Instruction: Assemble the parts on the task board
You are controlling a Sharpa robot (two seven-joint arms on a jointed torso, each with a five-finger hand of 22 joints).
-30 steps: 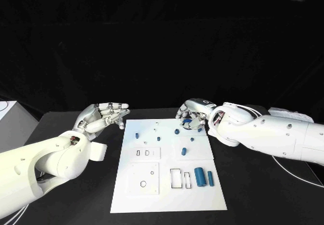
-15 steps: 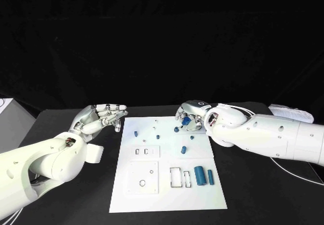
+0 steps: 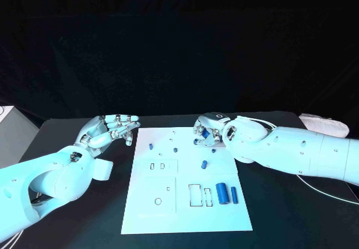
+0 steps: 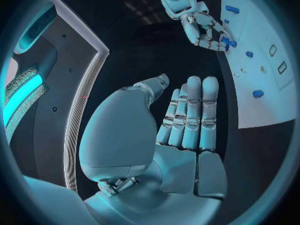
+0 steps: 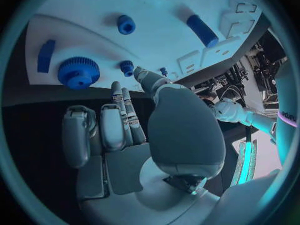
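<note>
**Right robot hand over the far edge of the board, left one waiting beside it**

I take the white task board [image 3: 187, 207] as my landmark; it lies in the middle of the black bench [image 3: 74, 228]. My right robot hand [image 3: 207, 130] sits over the board's far edge, fingers curled downward around something blue. From the head camera I cannot tell whether it truly grips that piece or only hovers over it. In the right wrist camera the fingers [image 5: 128, 117] reach toward the board with the thumb beside them, and I see nothing pinched between them there.

My left robot hand [image 3: 112, 130] is off the board, just beside its far left corner, over the bench. Its fingers are straight and close together, the thumb apart, and it holds nothing; the left wrist camera shows the same flat palm [image 4: 187, 115].

On the board, a large blue cylinder [image 3: 221, 193] and a thin blue rod [image 3: 233, 194] lie side by side near the right edge, next to two rectangular outlines. A short blue peg [image 3: 203, 165] stands toward the middle. Smaller blue pegs [image 3: 151, 147] dot the far part. In the right wrist camera a blue gear [image 5: 78, 73] lies near the board's edge.
</note>
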